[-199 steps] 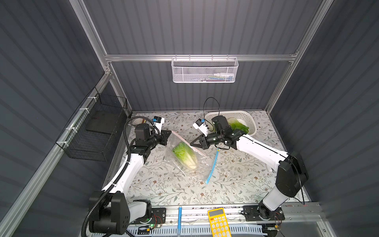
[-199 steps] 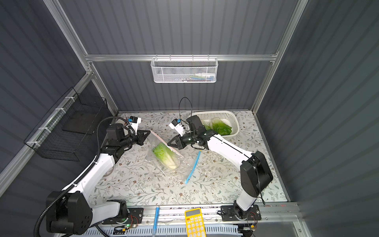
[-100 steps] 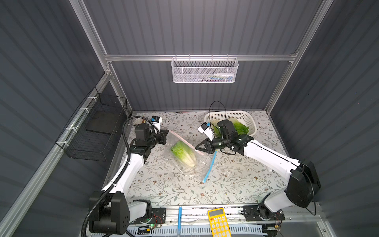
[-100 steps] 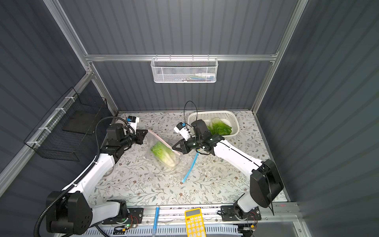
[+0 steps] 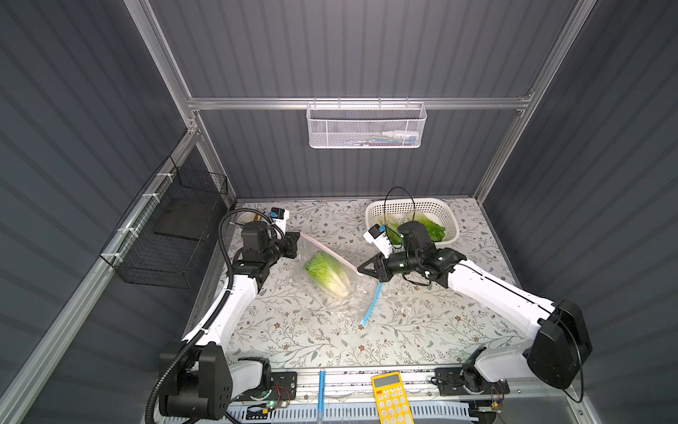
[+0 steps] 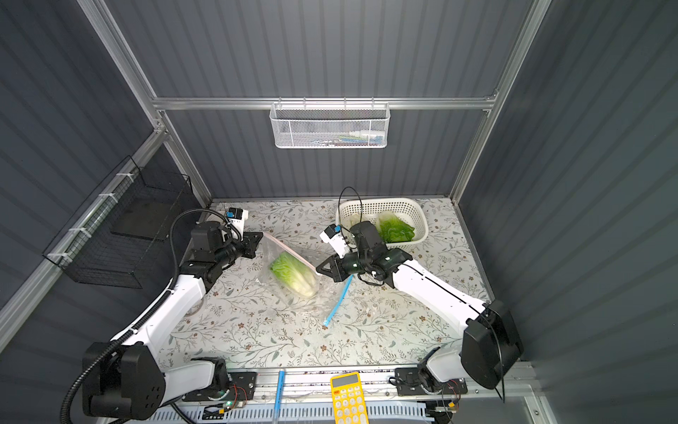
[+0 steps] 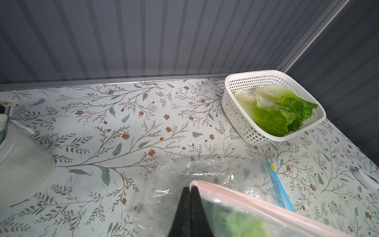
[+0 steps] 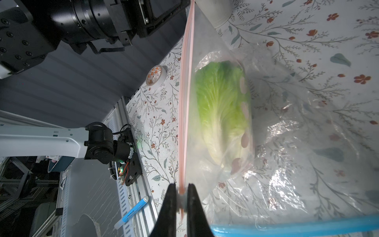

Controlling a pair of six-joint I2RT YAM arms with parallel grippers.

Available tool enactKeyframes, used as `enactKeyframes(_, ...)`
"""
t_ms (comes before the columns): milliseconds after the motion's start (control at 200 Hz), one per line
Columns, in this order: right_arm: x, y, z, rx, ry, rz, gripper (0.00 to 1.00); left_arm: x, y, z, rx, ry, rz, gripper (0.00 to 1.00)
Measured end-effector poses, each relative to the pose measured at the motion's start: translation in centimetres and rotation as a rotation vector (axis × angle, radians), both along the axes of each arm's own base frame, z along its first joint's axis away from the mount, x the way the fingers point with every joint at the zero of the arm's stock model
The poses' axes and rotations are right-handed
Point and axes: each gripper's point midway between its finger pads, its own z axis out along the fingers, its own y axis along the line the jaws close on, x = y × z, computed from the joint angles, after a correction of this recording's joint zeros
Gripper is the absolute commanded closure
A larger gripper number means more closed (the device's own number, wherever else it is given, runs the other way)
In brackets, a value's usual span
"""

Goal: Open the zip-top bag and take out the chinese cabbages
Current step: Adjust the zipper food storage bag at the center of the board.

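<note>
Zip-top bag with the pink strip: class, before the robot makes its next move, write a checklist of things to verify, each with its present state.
1. Left gripper shut on one end of the pink strip: ok.
2. Right gripper shut on the opposite end: ok.
3. Each gripper pinches only one side of the strip: cannot tell.
4. Mouth of the bag open: not ok, strip looks pressed shut.
5. One cabbage inside, clear of both grippers: ok.
6. Room in the basket beside its two cabbages: ok.
</note>
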Motion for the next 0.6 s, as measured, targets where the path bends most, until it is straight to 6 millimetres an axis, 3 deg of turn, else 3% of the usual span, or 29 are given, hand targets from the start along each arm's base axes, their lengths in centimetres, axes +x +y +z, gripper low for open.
enactKeyframes(325, 0.1, -0.6, 0.6, 0.006, -0.006, -0.034, 1.00, -0.7, -1.0, 0.1, -0.034, 0.003, -0.068, 1.00)
enactKeyframes(600, 0.6, -0.2, 1.0, 0.007, -0.014, -0.032, 1.00, -1.7, -2.8, 1.4, -0.091, -0.028, -0.183, 1.00)
